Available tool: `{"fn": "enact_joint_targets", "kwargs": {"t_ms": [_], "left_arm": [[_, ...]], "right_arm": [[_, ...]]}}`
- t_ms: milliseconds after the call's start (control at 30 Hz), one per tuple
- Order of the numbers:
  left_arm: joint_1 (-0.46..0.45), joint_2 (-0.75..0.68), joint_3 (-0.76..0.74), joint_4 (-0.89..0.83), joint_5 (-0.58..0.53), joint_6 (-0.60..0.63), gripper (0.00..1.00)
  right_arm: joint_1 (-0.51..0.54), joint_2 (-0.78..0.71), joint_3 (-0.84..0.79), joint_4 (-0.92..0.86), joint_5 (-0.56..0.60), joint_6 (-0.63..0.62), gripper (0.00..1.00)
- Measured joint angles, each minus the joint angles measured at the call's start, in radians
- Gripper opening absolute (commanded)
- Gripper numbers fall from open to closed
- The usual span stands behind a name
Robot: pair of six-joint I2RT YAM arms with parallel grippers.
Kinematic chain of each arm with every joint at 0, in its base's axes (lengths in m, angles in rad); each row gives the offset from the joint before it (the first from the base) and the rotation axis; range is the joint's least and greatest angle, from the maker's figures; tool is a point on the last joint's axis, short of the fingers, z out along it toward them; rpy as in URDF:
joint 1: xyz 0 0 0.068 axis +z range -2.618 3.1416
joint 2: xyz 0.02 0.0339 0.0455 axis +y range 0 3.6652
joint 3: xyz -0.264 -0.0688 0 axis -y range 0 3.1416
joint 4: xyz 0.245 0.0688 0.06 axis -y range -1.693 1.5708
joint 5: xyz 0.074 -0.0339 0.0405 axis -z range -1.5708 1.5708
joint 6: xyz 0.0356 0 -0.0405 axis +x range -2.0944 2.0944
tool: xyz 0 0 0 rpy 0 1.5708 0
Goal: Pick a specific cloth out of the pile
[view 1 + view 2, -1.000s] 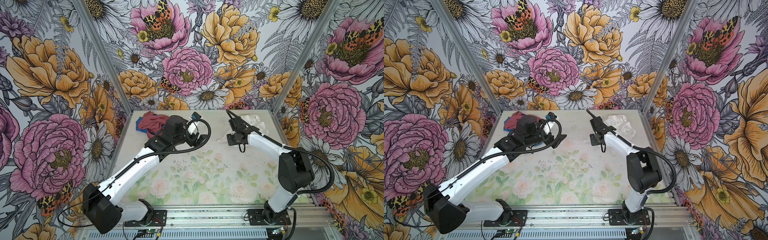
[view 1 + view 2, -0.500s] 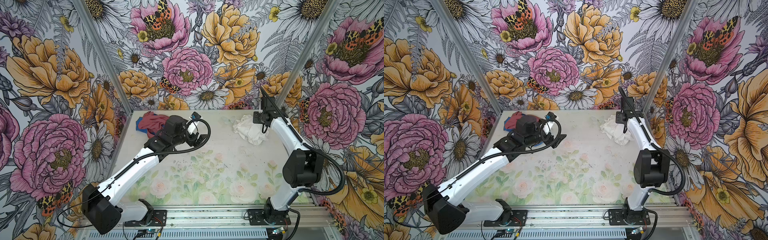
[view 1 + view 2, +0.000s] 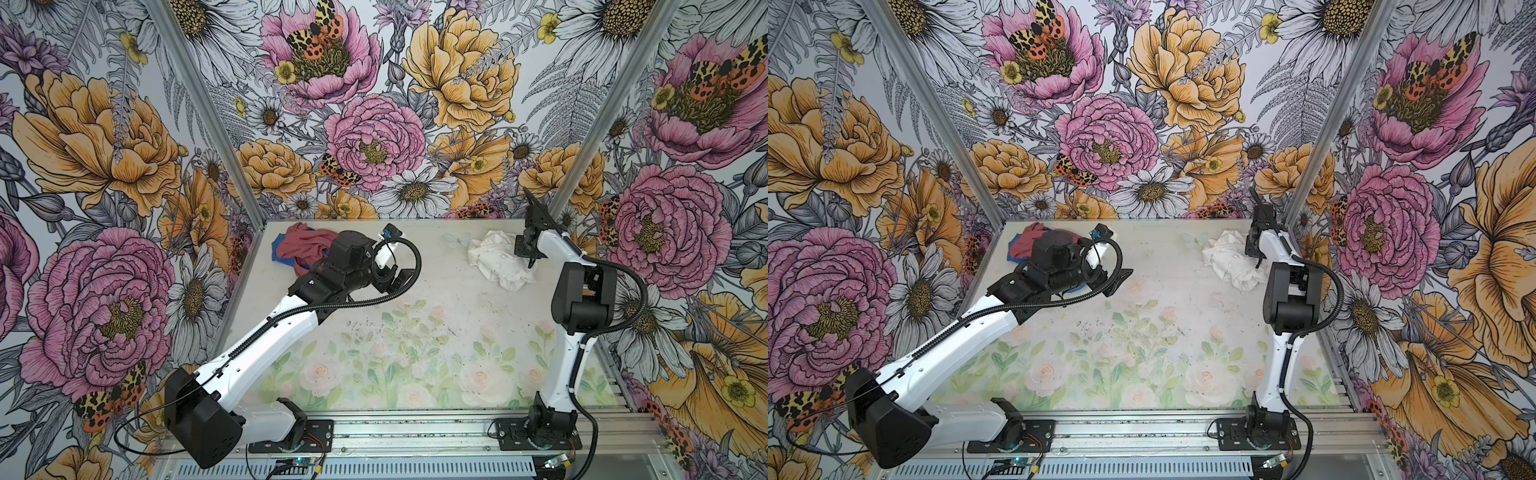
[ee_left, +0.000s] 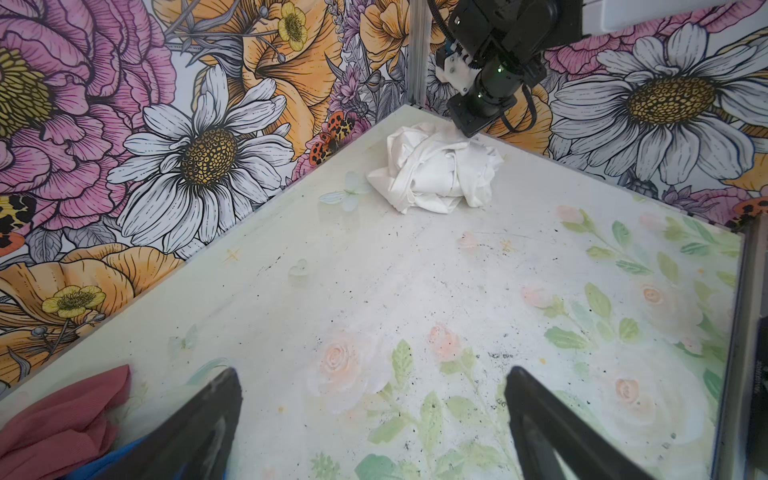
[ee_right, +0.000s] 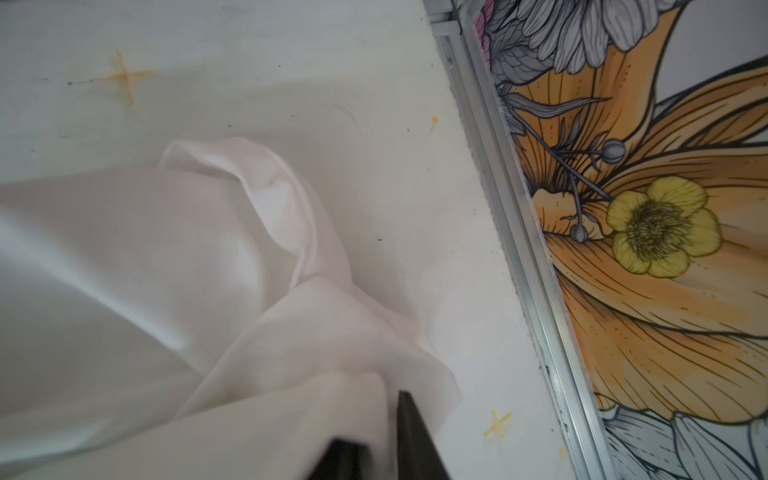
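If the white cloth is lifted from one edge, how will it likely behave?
The white cloth lies crumpled in soft folds, so it would probably drape limply. It looks thin and smooth in the right wrist view, so likely light and somewhat slippery.

Three walls are closing around me, papered with huge pink peonies, orange blooms, white daisies and spotted orange moths. Aluminium posts are running up the corners at eleven and one o'clock. My desk is lying pale below, its faded print of roses and green leaves showing toward six o'clock, black specks scattering across the middle. A slotted metal rail is edging the desk at six. Even, soft light is falling everywhere.
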Motion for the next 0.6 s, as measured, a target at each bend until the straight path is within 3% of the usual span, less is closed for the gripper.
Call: {"fn": "enact_joint_targets", "kwargs": {"t_ms": [33, 100, 267, 600], "left_arm": [[-0.002, 0.0, 0.0, 0.0, 0.0, 0.0, 0.99], [-0.002, 0.0, 0.0, 0.0, 0.0, 0.0, 0.99], [-0.003, 0.0, 0.0, 0.0, 0.0, 0.0, 0.99], [-0.008, 0.0, 0.0, 0.0, -0.003, 0.0, 0.99]], "right_arm": [[0.0, 0.0, 0.0, -0.001, 0.001, -0.007, 0.6], [0.0, -0.008, 0.003, 0.006, 0.006, -0.011, 0.66], [0.003, -0.078, -0.012, 0.022, 0.02, -0.011, 0.67], [0.065, -0.392, -0.19, 0.131, -0.023, -0.001, 0.67]]}}
